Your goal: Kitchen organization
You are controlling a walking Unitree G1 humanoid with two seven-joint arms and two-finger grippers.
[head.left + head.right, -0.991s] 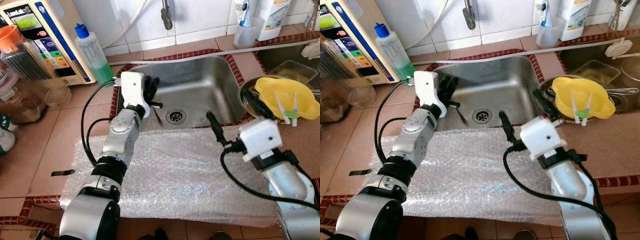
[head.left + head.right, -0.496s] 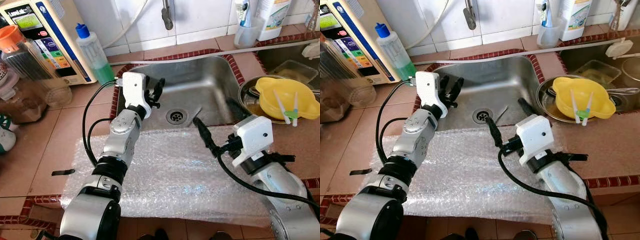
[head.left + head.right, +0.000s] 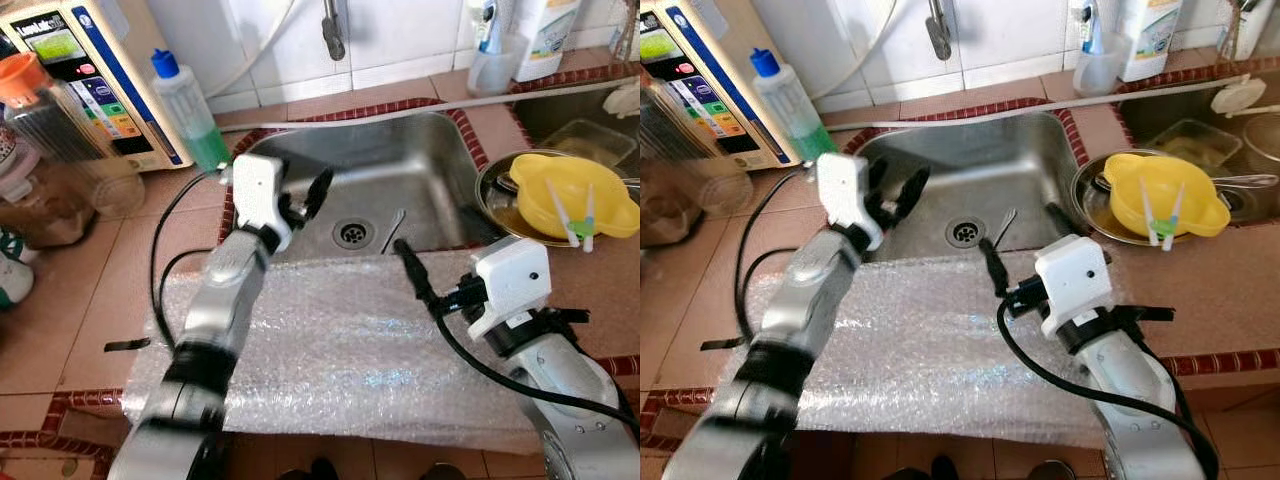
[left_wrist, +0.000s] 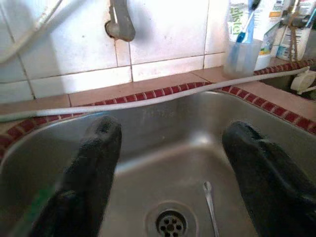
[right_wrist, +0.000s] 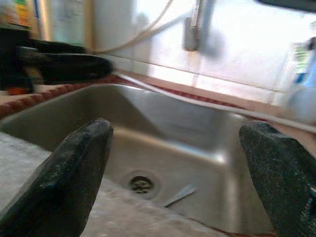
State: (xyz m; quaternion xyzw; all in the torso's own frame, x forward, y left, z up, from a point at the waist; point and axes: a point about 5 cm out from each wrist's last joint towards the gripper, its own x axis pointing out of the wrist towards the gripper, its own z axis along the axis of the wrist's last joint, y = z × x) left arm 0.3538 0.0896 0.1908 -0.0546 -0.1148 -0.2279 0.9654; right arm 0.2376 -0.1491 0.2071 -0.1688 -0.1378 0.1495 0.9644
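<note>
wall: white glazed tiles (image 3: 400, 40) behind the sink, grey grout lines.
counter: terracotta-pink tiles (image 3: 70, 300), edged with small dark red tiles (image 3: 330, 112).
basin: stainless steel sink (image 3: 420, 170) sunk into the counter, round drain (image 3: 352, 233) in its floor.
tap: metal spout (image 3: 332, 30) on the wall.
light: bright, even, soft glare on the steel.

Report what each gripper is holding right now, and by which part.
Nothing is held. The left gripper hangs open over the sink, and the right gripper is open at its near edge. A small utensil lies loose by the drain.
</note>
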